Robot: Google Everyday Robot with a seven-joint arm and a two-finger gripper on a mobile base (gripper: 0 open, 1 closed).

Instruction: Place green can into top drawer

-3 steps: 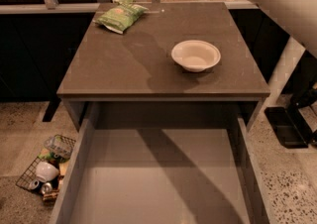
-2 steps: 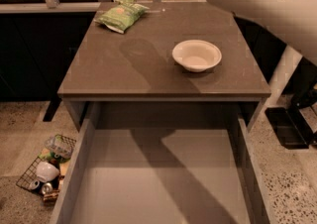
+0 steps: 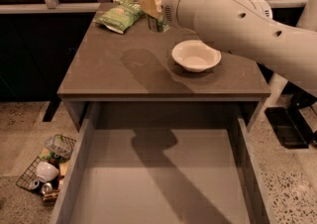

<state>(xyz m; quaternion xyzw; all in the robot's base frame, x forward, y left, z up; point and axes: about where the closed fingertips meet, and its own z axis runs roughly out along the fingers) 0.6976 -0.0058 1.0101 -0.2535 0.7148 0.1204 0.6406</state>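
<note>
- While the gripper (image 3: 153, 6) is hanging over the far edge of the bench (image 3: 124, 69) in the camera view, its jaws are pinching the green can (image 3: 158, 22) around the middle. The can is riding upright in the air, clear of the bench top, with its silver top showing above the jaws.
- By its look, the can is likely behaving as a light, smooth, thin-walled thing. Hard squeezing is risking a dent and a loose hold is risking a slip, so a side grip across the mid-body is looking right. I cannot tell whether it is full or empty.
- The green chip bag (image 3: 120, 16) is lying near the can on the left, and the white bowl (image 3: 196, 55) is sitting nearer the front, a little to the right. A straight line from the can to the drawer is passing between them.
- The arm (image 3: 233, 20) is reaching in from the right, above the bowl.
- The top drawer (image 3: 163, 183) is standing open below the bench's front edge, its flat floor bare between thin side walls. The can is probably needing to pass that front edge before being lowered, and there is ample room beyond it.
</note>
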